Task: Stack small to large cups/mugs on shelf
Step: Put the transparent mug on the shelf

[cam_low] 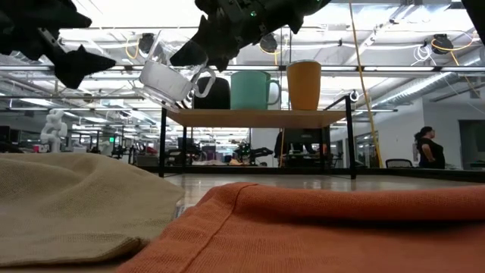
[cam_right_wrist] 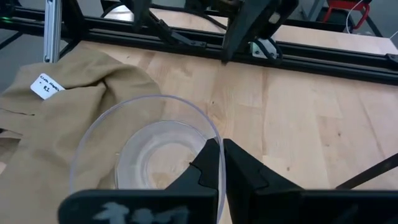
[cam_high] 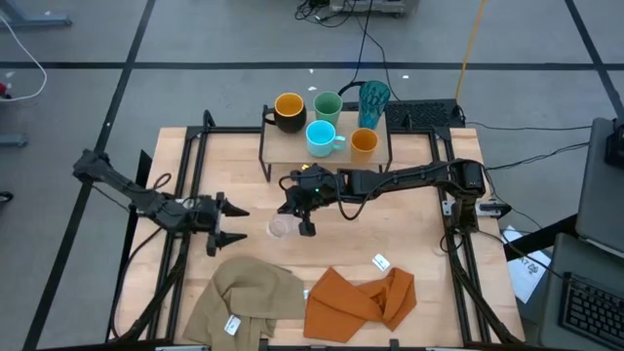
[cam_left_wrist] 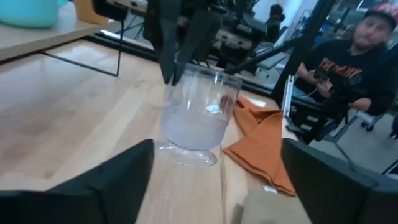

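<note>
The small clear cup (cam_high: 282, 227) is held above the table's middle by my right gripper (cam_high: 304, 216), which is shut on it. In the low view the clear cup (cam_low: 170, 80) hangs tilted, in front of the shelf (cam_low: 254, 117). On the shelf (cam_high: 292, 154) stand the black mug (cam_high: 289, 110), green cup (cam_high: 328, 105), teal tumbler (cam_high: 373, 100), light blue mug (cam_high: 322, 137) and orange cup (cam_high: 364, 142). My left gripper (cam_high: 234, 224) is open, just left of the clear cup, touching nothing. My right gripper pinches the clear cup's rim (cam_right_wrist: 215, 138), one finger (cam_right_wrist: 206, 163) inside the cup and one outside. The fingers (cam_left_wrist: 177, 46) come from above, slanting down. The cup is lifted clear of the table and hangs tilted below them.
A tan cloth (cam_high: 244, 297) and an orange cloth (cam_high: 361, 297) lie along the table's near edge, with a small white tag (cam_high: 381, 261) beside them. Black frame rails (cam_high: 190, 175) run along both sides. A seated person (cam_left_wrist: 360, 50) shows beyond the table.
</note>
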Robot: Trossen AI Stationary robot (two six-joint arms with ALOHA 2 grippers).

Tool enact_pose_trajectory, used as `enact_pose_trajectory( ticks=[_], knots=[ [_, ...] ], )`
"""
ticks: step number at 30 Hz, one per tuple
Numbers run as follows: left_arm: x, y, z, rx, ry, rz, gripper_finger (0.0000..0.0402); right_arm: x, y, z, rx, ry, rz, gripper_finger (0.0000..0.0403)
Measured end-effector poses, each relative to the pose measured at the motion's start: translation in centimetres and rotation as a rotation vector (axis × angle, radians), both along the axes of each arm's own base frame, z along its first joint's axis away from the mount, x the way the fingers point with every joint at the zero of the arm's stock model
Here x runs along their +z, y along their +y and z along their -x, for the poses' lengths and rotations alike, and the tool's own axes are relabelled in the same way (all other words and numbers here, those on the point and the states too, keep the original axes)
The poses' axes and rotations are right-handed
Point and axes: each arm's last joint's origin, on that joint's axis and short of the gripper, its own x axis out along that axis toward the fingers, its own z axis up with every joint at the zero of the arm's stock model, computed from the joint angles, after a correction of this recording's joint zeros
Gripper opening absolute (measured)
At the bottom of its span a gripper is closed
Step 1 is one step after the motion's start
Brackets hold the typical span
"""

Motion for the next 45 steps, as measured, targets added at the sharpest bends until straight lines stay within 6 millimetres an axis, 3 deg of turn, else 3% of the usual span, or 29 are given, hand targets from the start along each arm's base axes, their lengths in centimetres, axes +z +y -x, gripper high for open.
enact_pose_trajectory(
  ticks=[3, 6, 9, 16, 23, 45],
  knots=[
    [-0.2, -0.5, -1.0, 0.0, 0.002, -0.02, 0.038, 0.0, 0.0, 0.0, 0.006, -0.002, 0.009, 0.0],
    [-0.7, -0.8, -2.1, 0.001, 0.022, -0.021, 0.0384, 0.0, 0.0, 0.0, 0.006, -0.005, 0.011, 0.0],
    [-1.3, -0.9, -3.2, -0.01, 0.071, -0.046, 0.037, 0.1, 0.0, 0.0, 0.007, -0.012, 0.012, 0.0],
    [0.6, -1.5, -6.1, -0.042, 0.185, -0.151, 0.033, 0.1, 0.0, -0.1, 0.006, -0.017, 0.012, 0.0],
    [0.8, -1.3, -7.9, -0.007, 0.318, -0.212, 0.032, -0.1, -0.1, 0.0, 0.005, 0.007, 0.013, 0.0],
    [0.2, -0.5, -8.0, -0.033, 0.404, -0.201, 0.0319, -0.2, -0.1, 0.1, 0.01, 0.023, 0.014, 0.0]
  ],
)
